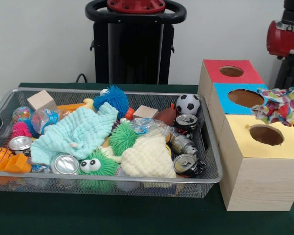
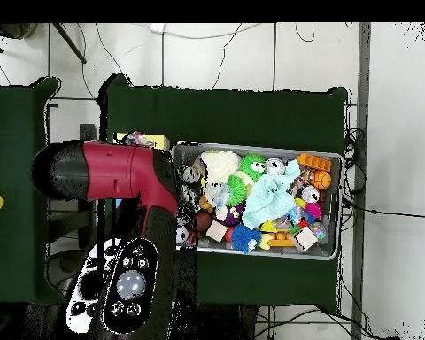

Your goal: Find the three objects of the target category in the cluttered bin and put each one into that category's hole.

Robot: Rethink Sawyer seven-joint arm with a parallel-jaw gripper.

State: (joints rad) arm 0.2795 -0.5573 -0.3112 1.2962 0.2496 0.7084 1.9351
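Search step, colourful crumpled cloth picked. Wire bin (image 1: 206, 147) on the table (image 1: 137, 215) crowded with cans, balls, cloths and blocks; 3 holed boxes (image 1: 264, 161) just beside it. Arm (image 2: 119, 177) over the boxes; jaws closed on the cloth. Next: bring the cloth to a box, then release.

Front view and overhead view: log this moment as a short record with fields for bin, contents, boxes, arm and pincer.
bin: wire mesh bin on the green table, full of clutter
contents: light blue cloth, pale yellow cloth, green spiky ball with eyes, soccer ball, several cans, e.g., wooden block
boxes: red-topped box, blue-topped box, yellow-topped box, each with a hole; colourful crumpled cloth held by the pincer
arm: red and black arm, beside the bin in the overhead view
pincer: closed on the colourful crumpled cloth
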